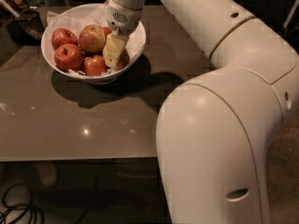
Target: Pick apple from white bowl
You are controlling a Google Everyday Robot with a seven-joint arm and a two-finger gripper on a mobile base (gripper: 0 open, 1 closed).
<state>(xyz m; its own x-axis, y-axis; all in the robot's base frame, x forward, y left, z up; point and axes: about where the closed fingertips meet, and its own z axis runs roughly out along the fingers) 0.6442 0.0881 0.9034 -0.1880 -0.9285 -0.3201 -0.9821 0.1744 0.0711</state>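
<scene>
The white bowl (131,48) stands at the back left of the table, lined with white paper. It holds several apples: red ones (68,56) at the left and front, and a larger red-and-yellow apple (92,38) in the middle. My gripper (114,54) reaches down from above into the right side of the bowl, next to the red-and-yellow apple and a front red apple (95,65). The pale yellow-green apple does not show; the gripper covers that part of the bowl.
The bowl sits on a grey-brown table (70,125) whose front edge runs across the lower left. My arm's large white links (219,139) fill the right side. Dark clutter (18,8) lies at the table's far left corner. Cables (18,209) lie on the floor.
</scene>
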